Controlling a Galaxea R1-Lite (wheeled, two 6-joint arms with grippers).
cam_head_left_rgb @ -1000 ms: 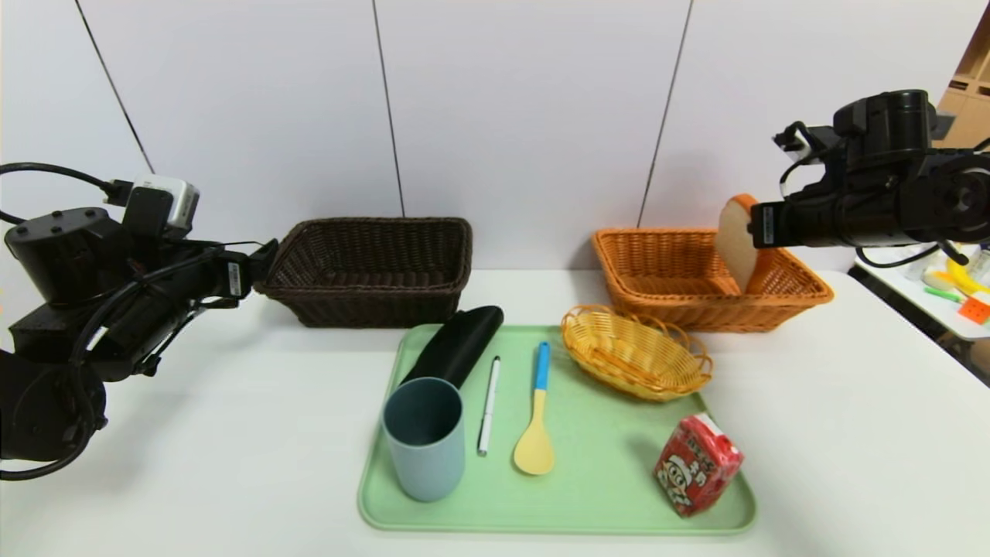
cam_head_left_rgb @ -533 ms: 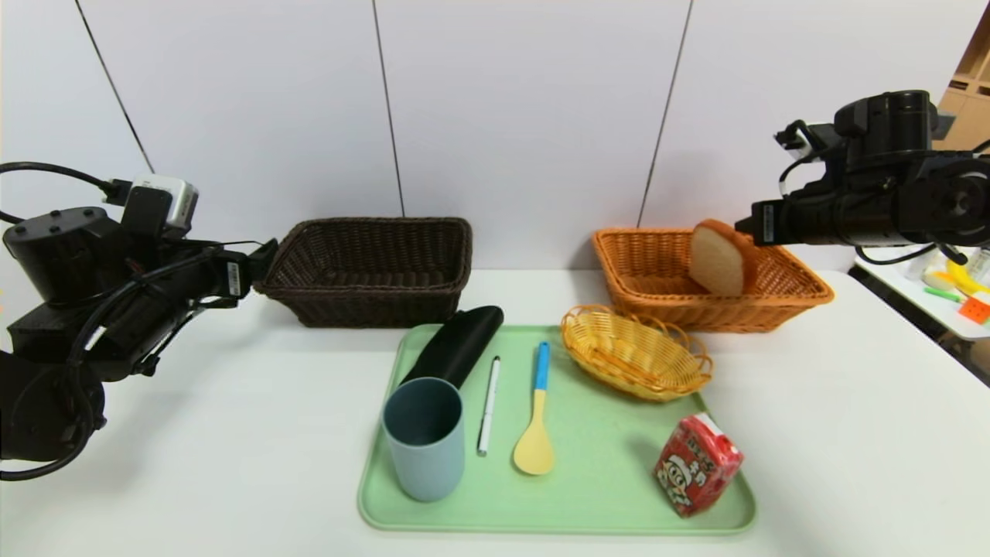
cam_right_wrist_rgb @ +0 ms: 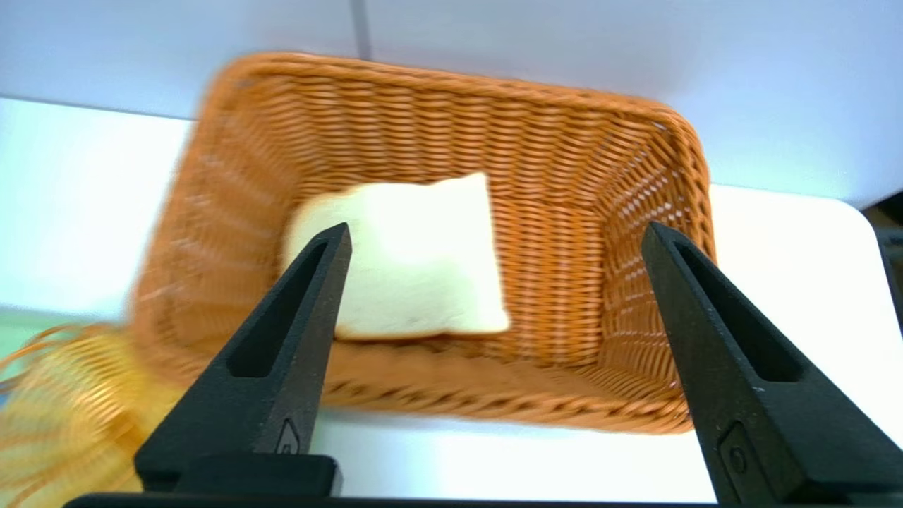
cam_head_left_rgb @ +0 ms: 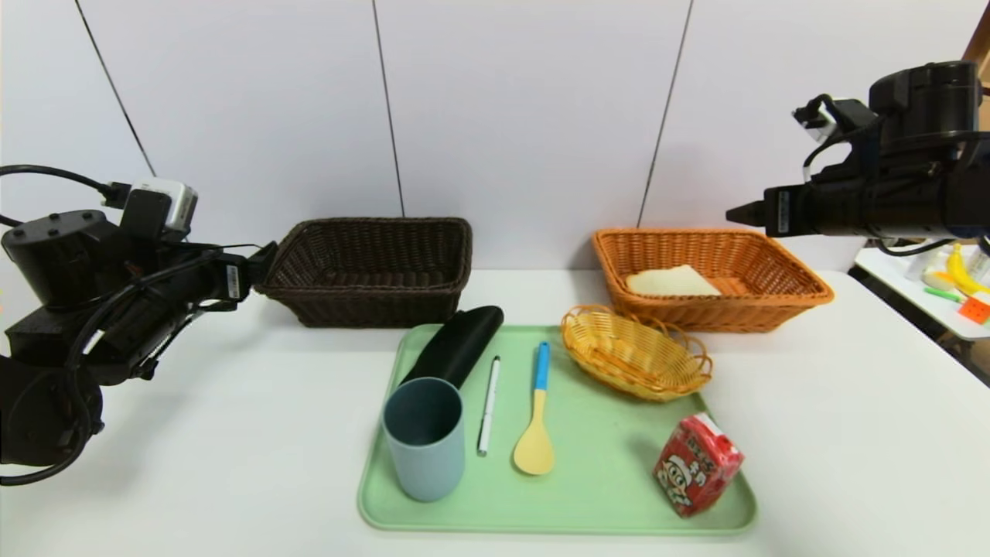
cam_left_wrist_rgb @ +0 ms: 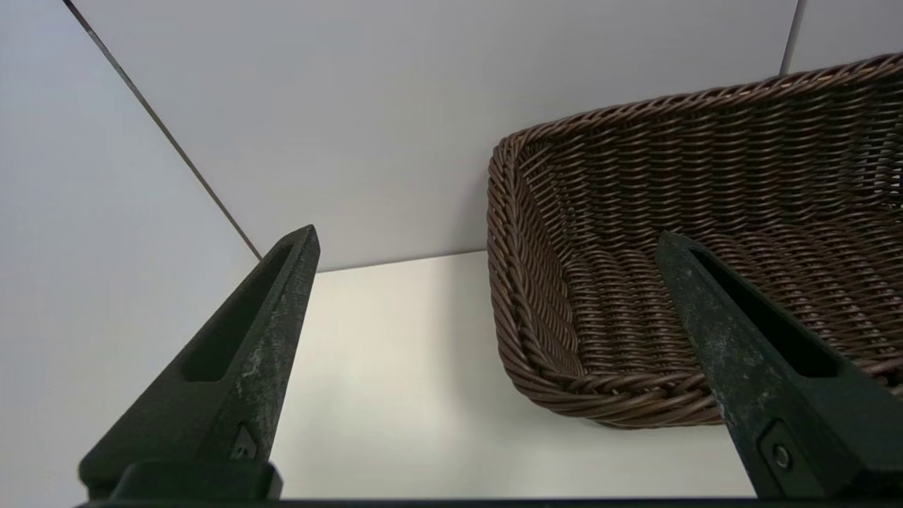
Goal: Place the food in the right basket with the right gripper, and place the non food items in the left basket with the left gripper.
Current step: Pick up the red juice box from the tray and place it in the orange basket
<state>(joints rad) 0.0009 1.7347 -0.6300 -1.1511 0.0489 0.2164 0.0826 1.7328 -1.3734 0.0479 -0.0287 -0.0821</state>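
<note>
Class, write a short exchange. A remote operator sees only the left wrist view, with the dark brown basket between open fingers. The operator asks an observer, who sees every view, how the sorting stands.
Operator: My left gripper is open beside the brown basket, and I see nothing inside it. Is any food sorted?
Observer: Yes. The bread slice lies flat inside the orange basket.
Operator: Is the right gripper holding anything?
Observer: No. The right gripper hangs open and empty above that basket.
Operator: What remains to sort?
Observer: The red drink carton, cup, black case, pen and spoon all sit on the green tray.
</note>
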